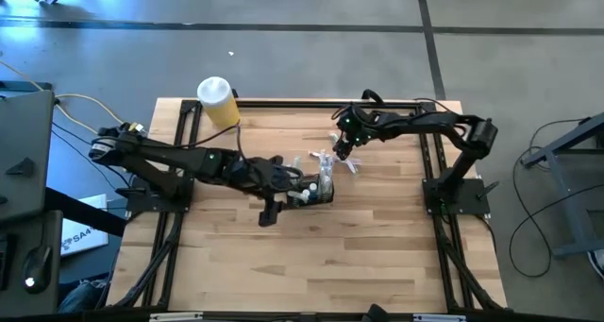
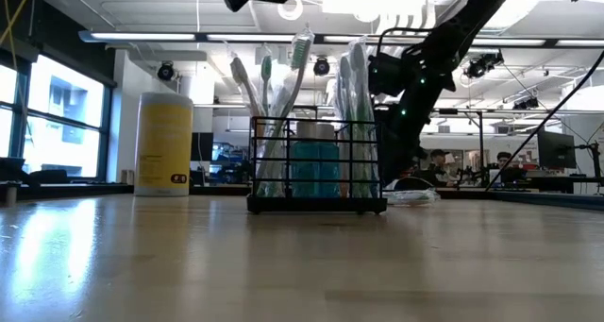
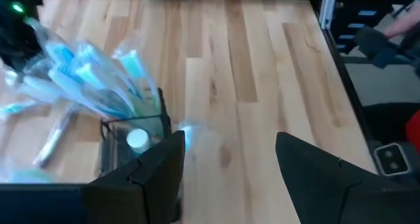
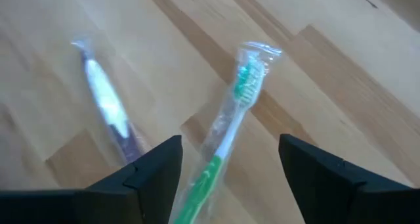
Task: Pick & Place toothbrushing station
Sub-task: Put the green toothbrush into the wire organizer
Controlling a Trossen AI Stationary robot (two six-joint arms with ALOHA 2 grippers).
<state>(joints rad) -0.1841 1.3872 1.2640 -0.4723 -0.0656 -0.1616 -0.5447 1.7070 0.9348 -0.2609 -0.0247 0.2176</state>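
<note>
Right gripper point(image 4: 226, 178) wide, over wrapped green toothbrush point(image 4: 226, 135) — needs descent and closing (left gripper point(image 3: 226, 168) wide beside caddy point(image 3: 131, 148)).

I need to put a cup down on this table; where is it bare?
The wooden table is bare along its whole near half. It is crowded mid-table around the black mesh caddy and the loose wrapped toothbrushes; the yellow cylinder fills the far-left corner.
</note>
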